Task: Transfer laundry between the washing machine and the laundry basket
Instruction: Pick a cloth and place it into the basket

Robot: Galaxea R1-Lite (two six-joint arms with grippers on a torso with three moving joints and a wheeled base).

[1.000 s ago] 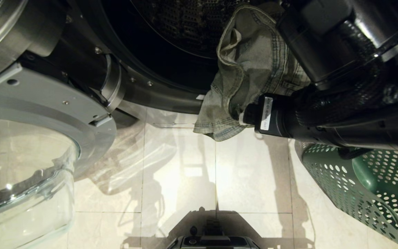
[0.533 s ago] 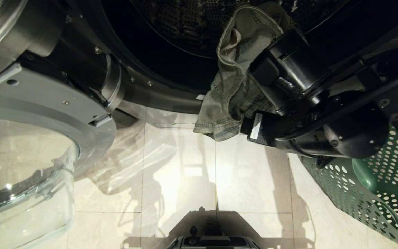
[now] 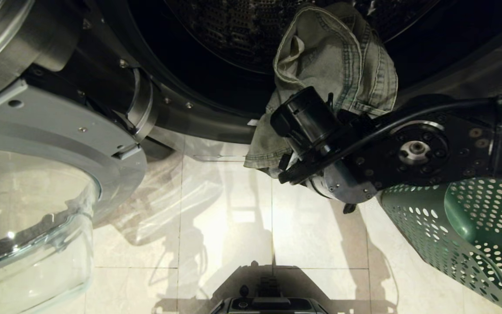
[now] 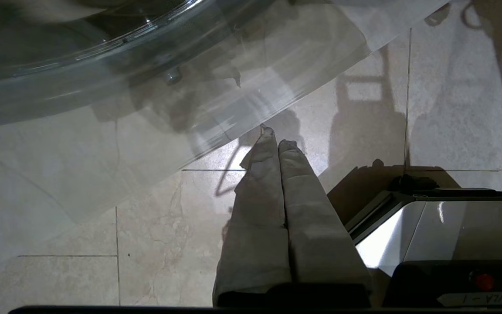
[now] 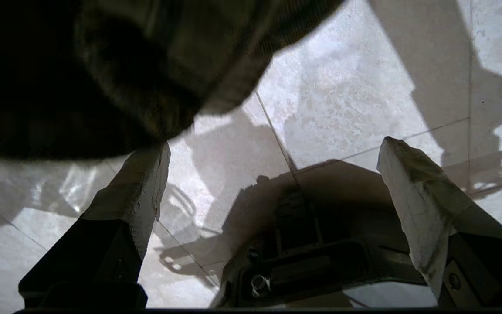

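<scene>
Your right gripper [image 5: 273,174], jaws wide and empty, sits frame centre-right just below the laundry [image 3: 334,61] draped lengthwise over the washing machine [image 3: 198,117] lip, top centre; left gripper [image 4: 273,144] shut, far off.

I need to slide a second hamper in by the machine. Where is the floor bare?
Bare tile lies between the open glass door and the laundry basket. Crowded by the drum rim, where the laundry hangs beside the open right gripper.

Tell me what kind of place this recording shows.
Probably a laundry room or laundromat: a front-loading washing machine with its glass door swung open, a perforated green laundry basket, pale floor tiles.
</scene>
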